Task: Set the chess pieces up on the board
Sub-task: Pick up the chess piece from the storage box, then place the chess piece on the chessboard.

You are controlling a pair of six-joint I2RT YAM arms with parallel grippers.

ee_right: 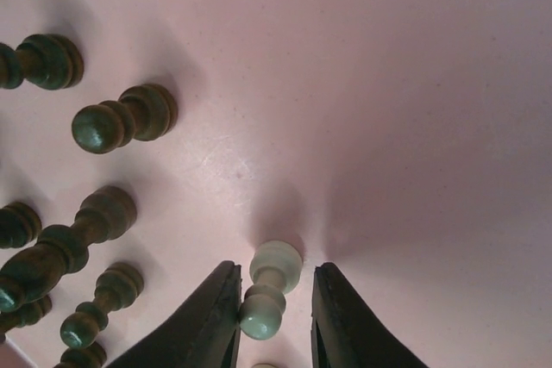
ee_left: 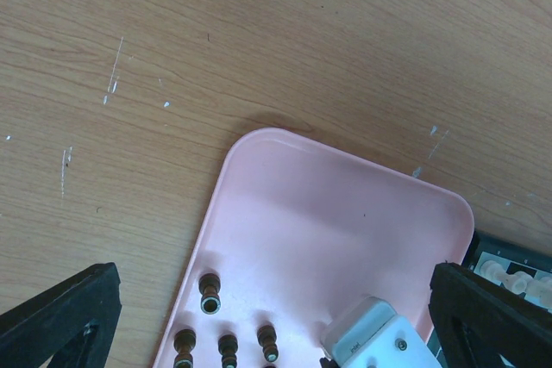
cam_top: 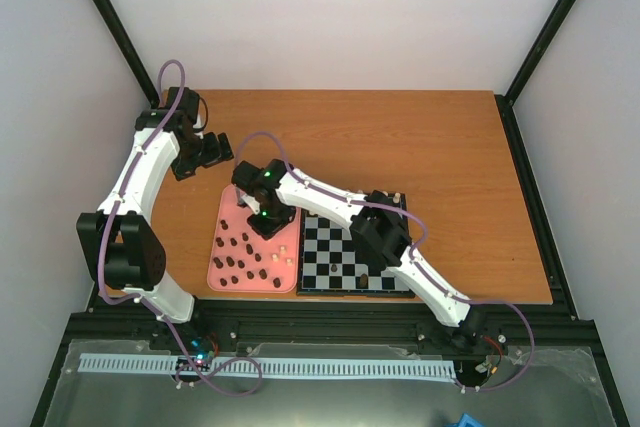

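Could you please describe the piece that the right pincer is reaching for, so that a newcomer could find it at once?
Start at the pink tray left of the board. Over it hangs the right pincer, and between its open jaws sits one cream pawn. The dark brown pieces clustered beside it make its pale colour stand out.

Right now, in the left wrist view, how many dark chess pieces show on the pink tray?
4 dark chess pieces on the pink tray: one higher up, three along the frame's bottom edge. More may lie out of frame.
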